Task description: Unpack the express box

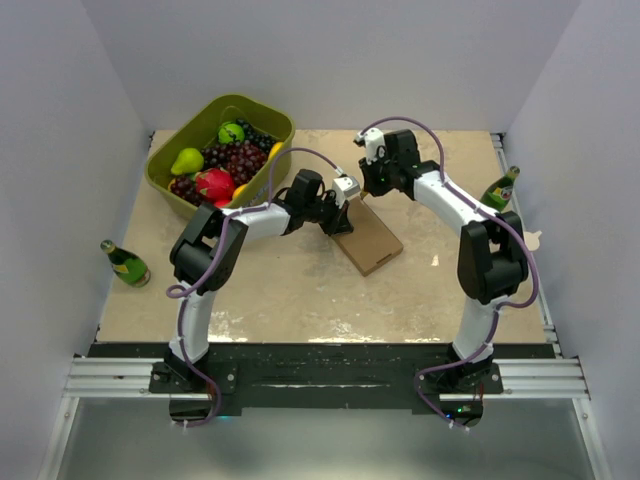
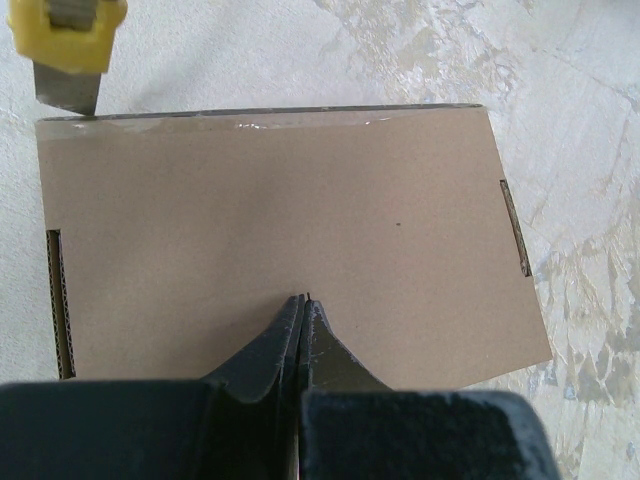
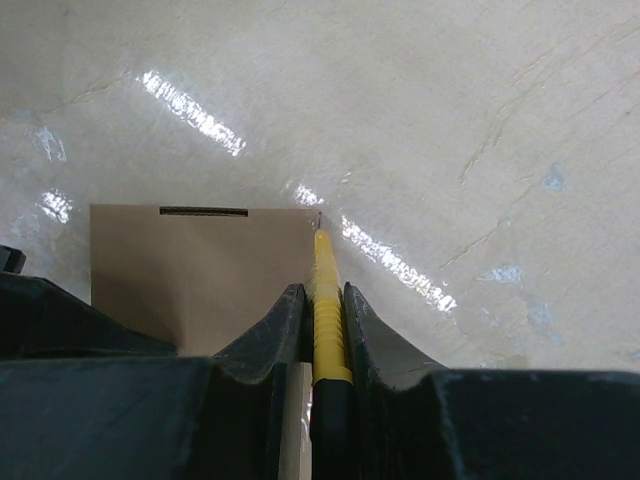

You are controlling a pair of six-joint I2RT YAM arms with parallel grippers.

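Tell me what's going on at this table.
The two arms are opening the express box, which lies flat and closed. The right gripper is shut on a yellow utility knife, its blade tip at a corner of the box's taped edge. The left gripper, shut and empty, has its fingertips on the box top, apparently holding it steady.

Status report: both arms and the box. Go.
Left gripper shut, tips on express box top. Right gripper shut on yellow knife, blade at the taped edge. Box closed, nothing blocking the seam.
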